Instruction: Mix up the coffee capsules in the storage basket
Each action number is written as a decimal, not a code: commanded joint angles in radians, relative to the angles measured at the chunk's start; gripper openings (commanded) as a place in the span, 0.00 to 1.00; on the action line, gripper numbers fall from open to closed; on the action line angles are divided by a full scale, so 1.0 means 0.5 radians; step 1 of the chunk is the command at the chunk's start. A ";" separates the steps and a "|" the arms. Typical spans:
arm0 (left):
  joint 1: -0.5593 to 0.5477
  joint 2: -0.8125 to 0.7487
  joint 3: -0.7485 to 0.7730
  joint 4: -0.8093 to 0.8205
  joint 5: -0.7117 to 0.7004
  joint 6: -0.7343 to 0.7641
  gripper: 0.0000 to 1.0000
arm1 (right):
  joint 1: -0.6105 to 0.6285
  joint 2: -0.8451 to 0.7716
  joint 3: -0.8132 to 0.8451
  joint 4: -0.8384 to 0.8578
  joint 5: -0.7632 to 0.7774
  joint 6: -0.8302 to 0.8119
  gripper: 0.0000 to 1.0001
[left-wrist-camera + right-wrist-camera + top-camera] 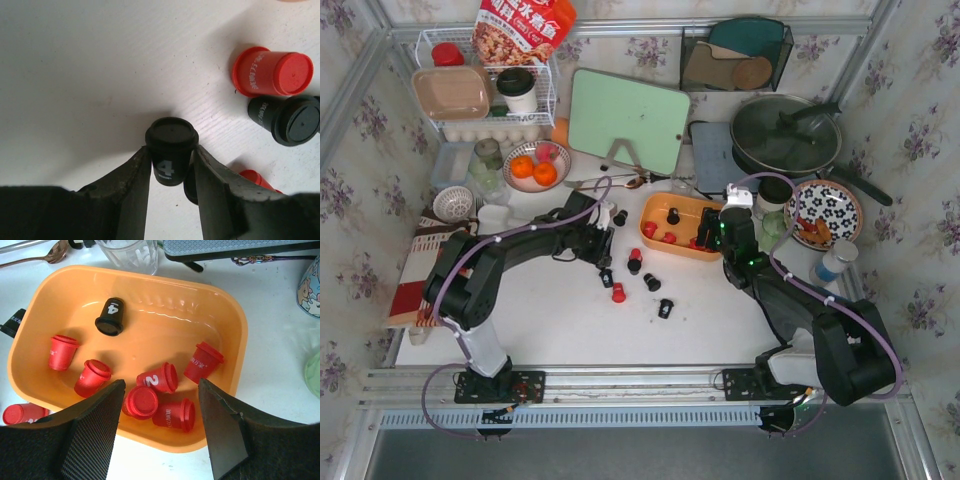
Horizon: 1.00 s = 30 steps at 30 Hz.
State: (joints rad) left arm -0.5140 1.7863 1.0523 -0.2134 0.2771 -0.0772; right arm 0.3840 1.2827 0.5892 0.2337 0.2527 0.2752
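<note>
Probably light, stiff, slick pods; best pinched below the rim. Left gripper (171, 152) clamps a black capsule (171, 134) by its tapered sides over the table (75, 75); right gripper (160, 387) hangs wide above the storage basket (222, 307), which holds mostly red capsules (62, 352).

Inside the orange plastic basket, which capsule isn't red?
The black tapered capsule marked 4, near the far wall of the shallow orange plastic basket; the other capsules inside are all red.

Top camera overlooks the table (570, 335); wrist cameras look down closely, right sharing the storage basket (686, 198) (165, 295).
</note>
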 commanded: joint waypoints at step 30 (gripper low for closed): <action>-0.346 0.277 0.935 0.086 -0.168 -0.198 0.30 | 0.002 -0.149 -0.172 0.238 0.033 0.072 0.68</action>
State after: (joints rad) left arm -0.6685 1.8160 1.4158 -0.1040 0.2581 -0.1467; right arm 0.3840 1.2194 0.5045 0.3019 0.2600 0.3046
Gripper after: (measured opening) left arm 0.321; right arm 0.679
